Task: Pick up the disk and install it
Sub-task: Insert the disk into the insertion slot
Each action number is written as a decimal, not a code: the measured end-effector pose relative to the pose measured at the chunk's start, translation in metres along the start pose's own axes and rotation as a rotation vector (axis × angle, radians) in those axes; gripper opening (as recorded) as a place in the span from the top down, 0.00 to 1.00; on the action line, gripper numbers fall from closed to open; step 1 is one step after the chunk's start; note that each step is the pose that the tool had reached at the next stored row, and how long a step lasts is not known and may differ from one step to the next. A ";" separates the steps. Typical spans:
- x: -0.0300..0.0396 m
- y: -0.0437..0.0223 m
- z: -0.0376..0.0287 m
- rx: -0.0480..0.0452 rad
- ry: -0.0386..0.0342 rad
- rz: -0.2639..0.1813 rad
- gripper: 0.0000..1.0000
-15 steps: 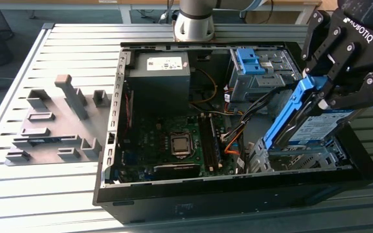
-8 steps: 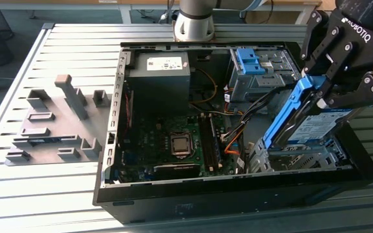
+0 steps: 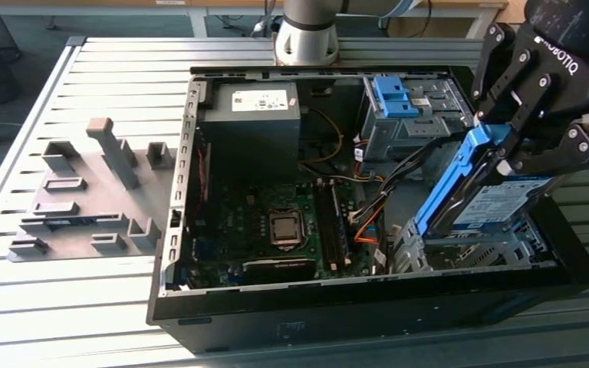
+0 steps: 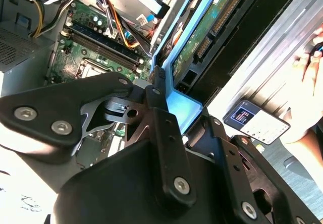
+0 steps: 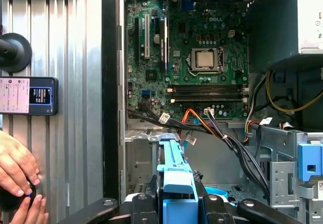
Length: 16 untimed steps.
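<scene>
One disk (image 3: 484,201) is sitting clamped in my gripper (image 3: 520,157); I am keeping it aligned with the drive cage (image 3: 468,249) just below.

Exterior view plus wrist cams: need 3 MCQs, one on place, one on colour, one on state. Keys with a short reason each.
1. Where is the disk?
A. Flat on the slatted table beside the grey fixture blocks
B. Held tilted above the drive cage at the case's corner on the exterior view's right
C. Lying on the motherboard

2. What colour is the rail frame around the disk?
A. Blue
B. Orange
C. Black

3. What is the state of the gripper?
A. Open, away from the case
B. Shut on nothing
C. Shut on the disk

Answers:
1 B: the exterior view shows it slanted over the metal drive cage, not seated.
2 A: the blue frame runs along its edge in the exterior view and both wrist views.
3 C: the fingers clamp the disk's upper end.
</scene>
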<state>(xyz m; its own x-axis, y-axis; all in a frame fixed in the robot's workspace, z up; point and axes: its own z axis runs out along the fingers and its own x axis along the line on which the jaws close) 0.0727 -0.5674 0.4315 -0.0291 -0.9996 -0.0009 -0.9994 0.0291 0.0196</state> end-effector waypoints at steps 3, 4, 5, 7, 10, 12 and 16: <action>0.0000 -0.0002 0.0039 0.0000 0.0001 0.001 0.64; 0.0000 -0.0002 0.0050 0.0000 0.0001 0.002 0.64; 0.0000 -0.0002 0.0051 0.0000 0.0001 0.002 0.64; 0.0000 -0.0002 0.0052 0.0000 0.0003 0.002 0.64; 0.0000 -0.0002 0.0056 0.0000 0.0001 0.002 0.64; 0.0000 -0.0003 0.0060 0.0001 -0.0001 0.002 0.62; 0.0002 -0.0004 0.0117 0.0001 -0.0002 0.002 0.56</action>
<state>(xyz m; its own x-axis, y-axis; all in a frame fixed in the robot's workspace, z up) 0.0729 -0.5676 0.4198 -0.0309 -0.9995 -0.0010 -0.9993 0.0308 0.0195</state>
